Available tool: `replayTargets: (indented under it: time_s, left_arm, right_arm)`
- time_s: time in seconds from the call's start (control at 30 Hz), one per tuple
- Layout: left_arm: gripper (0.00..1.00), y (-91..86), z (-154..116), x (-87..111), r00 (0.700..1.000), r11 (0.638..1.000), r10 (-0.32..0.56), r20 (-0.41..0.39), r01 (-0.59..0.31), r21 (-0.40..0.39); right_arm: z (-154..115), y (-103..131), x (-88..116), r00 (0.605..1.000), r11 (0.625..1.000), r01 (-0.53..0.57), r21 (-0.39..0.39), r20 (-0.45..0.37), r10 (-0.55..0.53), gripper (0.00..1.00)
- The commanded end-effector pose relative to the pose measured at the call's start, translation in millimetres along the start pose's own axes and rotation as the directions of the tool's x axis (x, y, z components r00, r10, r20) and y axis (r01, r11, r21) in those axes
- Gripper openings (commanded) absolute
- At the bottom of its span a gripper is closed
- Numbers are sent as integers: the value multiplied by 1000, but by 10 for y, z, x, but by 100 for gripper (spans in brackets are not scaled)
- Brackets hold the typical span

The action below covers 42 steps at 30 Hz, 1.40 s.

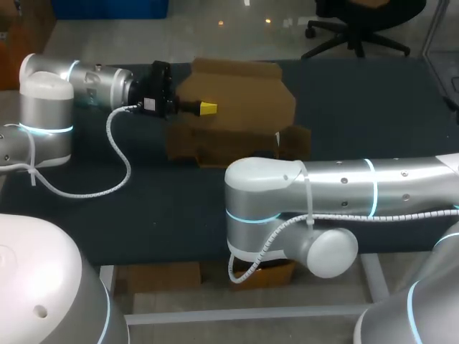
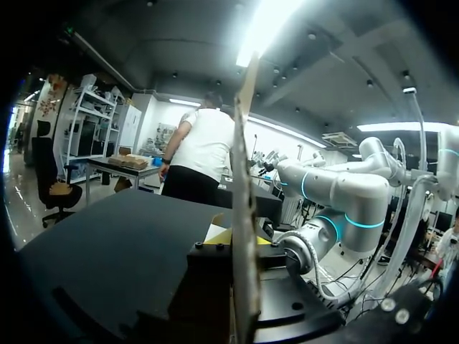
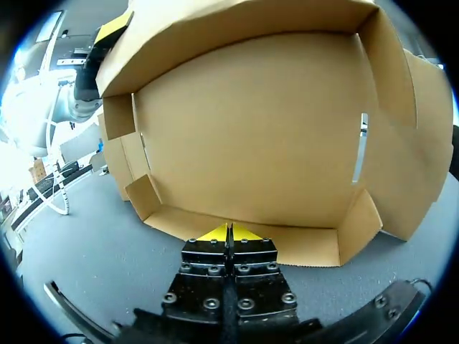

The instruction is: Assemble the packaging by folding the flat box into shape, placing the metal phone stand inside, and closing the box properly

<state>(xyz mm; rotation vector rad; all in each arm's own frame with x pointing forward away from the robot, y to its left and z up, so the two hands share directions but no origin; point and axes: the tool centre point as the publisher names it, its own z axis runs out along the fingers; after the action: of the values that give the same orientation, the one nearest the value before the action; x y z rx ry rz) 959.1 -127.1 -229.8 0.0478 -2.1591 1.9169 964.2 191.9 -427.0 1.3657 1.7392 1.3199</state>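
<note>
Cardboard box [image 1: 244, 97], brown, partly folded, flaps open, pinched by left claw [image 1: 208, 108]

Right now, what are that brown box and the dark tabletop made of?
The box looks like plain brown cardboard, matte, with creased flaps and cut slots. The tabletop seems covered in a dark, dull mat, perhaps rubber or felt; I cannot tell which.

Left hand [image 1: 208, 108] outstretched and level (fingers clamped); right hand [image 3: 228, 232] low, yellow tips together.
</note>
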Motion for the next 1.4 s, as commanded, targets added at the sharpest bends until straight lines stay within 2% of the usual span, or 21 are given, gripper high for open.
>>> replayTargets:
  time_s: [0.03,1.4]
  left_arm:
    - [0,35,-10,-10,1000,1000,3,2,-3,1]
    - [0,-4,-5,-15,999,999,37,37,-37,2]
  right_arm:
    - [22,-36,11,1000,1000,1,-1,6,-1,0]
    - [22,-36,11,1000,1000,1,-1,6,-1,0]
